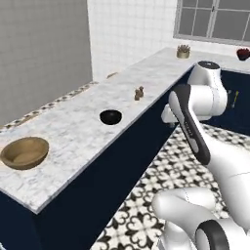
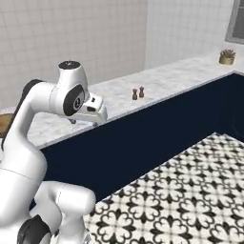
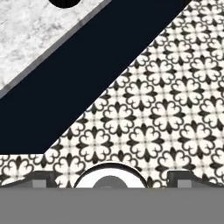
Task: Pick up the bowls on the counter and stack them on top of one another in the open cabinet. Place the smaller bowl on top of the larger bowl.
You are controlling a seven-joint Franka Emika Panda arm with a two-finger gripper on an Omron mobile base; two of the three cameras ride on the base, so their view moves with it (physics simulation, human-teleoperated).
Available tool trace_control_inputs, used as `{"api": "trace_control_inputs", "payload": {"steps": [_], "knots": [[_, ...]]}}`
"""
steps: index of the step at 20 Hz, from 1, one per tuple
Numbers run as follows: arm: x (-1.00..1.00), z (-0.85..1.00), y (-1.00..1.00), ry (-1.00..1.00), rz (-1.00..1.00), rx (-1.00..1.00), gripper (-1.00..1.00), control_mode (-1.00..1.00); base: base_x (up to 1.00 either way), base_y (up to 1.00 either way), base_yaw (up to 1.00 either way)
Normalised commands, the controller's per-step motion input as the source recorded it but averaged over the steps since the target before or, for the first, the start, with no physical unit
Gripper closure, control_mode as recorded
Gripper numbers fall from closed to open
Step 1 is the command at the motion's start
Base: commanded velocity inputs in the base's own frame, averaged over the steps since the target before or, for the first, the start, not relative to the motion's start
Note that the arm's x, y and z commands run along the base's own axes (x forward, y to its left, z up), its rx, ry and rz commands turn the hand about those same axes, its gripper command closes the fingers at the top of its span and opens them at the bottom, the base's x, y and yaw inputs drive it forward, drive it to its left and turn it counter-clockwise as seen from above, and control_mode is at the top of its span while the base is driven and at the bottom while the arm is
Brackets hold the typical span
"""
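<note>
Here the wooden bowl (image 1: 25, 152) sits near the counter's (image 1: 78, 132) near end, the black bowl (image 1: 111, 116) by its front edge. The gripper (image 3: 112, 177) hangs spread wide and empty over the patterned floor (image 3: 166, 109); no writing is legible.

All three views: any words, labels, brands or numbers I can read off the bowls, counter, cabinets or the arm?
None: no readable text in any view.
Wooden bowl: plain, no label.
Black bowl: plain, no mark.
Counter: marble veining only.
Cabinet fronts: plain navy, no signs.
Floor tiles: floral pattern, not writing.
Arm: white and dark shells, no brand visible.
</note>
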Motion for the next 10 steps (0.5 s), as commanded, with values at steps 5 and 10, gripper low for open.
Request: {"api": "trace_control_inputs", "payload": {"steps": [5,10], "knots": [[0.00,0.00,0.00,0.00,0.00,0.00,-1.00,1.00,0.53,-0.07,0.76],[0.00,0.00,0.00,0.00,0.00,0.00,-1.00,1.00,0.45,-0.11,0.77]]}}
